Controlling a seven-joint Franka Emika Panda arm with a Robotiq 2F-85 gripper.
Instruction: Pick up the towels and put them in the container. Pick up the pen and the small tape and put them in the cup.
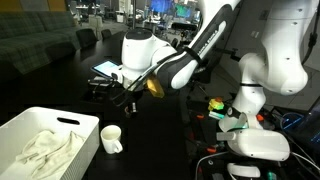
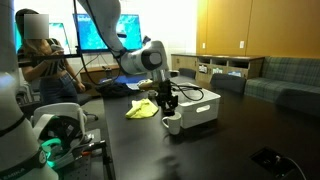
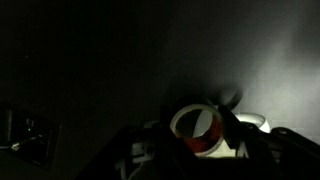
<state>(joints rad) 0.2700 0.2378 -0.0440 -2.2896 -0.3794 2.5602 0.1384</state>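
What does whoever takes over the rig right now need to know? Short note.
The hand is shut on the small tape roll, raised close above the cup.
Done: the off-white towel lies in the bin.
Left: drop the tape roll in the cup; move the yellow towel from the table into the bin; the pen goes in the cup, but no view shows it, so find it first.

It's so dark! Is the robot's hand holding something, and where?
Yes: the gripper holds the small tape by the roll's side; exact contact too dark.
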